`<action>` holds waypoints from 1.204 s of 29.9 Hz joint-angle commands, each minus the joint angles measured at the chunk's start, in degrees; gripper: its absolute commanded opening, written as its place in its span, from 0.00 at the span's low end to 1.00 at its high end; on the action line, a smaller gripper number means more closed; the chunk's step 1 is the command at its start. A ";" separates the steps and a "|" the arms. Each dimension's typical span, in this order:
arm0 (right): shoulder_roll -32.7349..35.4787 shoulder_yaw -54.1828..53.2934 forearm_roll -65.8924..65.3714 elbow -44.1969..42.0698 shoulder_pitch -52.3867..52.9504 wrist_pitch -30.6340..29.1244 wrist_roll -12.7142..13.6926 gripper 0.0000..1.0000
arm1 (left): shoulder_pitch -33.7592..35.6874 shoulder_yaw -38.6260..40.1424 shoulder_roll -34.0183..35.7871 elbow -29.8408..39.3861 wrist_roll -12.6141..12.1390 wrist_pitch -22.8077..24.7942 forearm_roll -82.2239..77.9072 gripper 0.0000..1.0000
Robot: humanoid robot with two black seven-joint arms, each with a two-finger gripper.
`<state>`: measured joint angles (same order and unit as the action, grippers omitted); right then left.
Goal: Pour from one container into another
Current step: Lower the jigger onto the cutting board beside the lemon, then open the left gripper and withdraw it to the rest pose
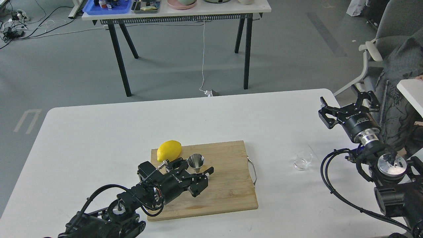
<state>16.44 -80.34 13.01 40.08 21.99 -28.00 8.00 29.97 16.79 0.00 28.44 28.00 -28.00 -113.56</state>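
The shiny steel jigger point(196, 162) stands upright on the wooden cutting board point(228, 191), just by the open fingers of my left gripper point(195, 169), which has let go of it. The small clear glass cup point(303, 160) sits on the white table point(99, 132), to the right of the board and apart from both grippers. My right gripper point(344, 101) hangs open and empty above the table's far right edge, behind the cup.
A yellow lemon point(169, 150) lies on the board's far left corner, just behind my left gripper. The board has a wire handle point(253, 172) on its right side. A grey chair point(383, 43) and a dark cloth stand to the right of the table.
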 commanded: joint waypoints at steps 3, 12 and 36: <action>0.00 0.01 0.08 -0.09 -0.10 0.00 0.00 0.99 | -0.52 0.08 0.00 0.30 0.00 0.00 0.00 0.93; 0.00 0.01 0.08 -0.09 -0.19 0.00 0.00 0.99 | -1.14 0.17 0.00 0.48 0.00 0.00 0.00 0.93; 0.00 0.01 0.08 -0.09 -0.19 0.00 0.00 0.99 | -3.07 0.96 3.42 3.55 0.00 0.00 0.18 0.93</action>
<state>16.44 -80.33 13.08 40.01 21.80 -28.00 8.00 27.07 17.75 3.09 31.27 28.00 -28.00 -113.38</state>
